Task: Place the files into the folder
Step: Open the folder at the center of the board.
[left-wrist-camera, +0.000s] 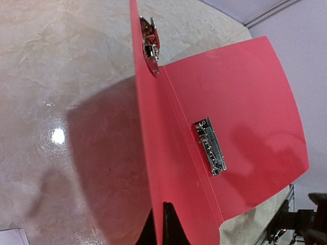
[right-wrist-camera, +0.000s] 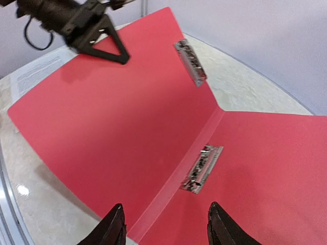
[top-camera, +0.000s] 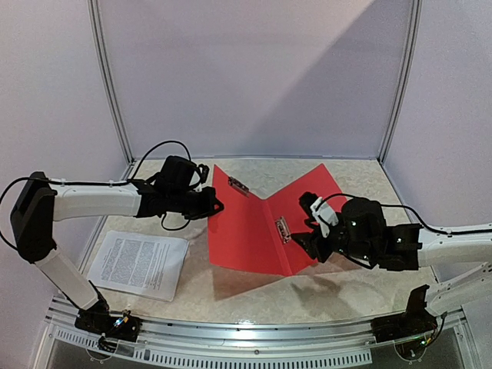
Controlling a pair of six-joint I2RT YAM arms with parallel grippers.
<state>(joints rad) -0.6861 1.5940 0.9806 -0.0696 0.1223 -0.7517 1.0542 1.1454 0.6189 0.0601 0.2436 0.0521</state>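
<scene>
L gripper [top-camera: 217,206] clenched on folder [top-camera: 247,231] cover, R gripper [right-wrist-camera: 166,229] released; thin cover may slip, flop shut pre-filing.

Left claw [top-camera: 217,205] pinched closed, arm extended inward; right claw [right-wrist-camera: 164,214] spread apart, wrist angled down.

Marbled beige tabletop [top-camera: 254,298] (glossy), pale enclosure walls [top-camera: 254,77]
</scene>
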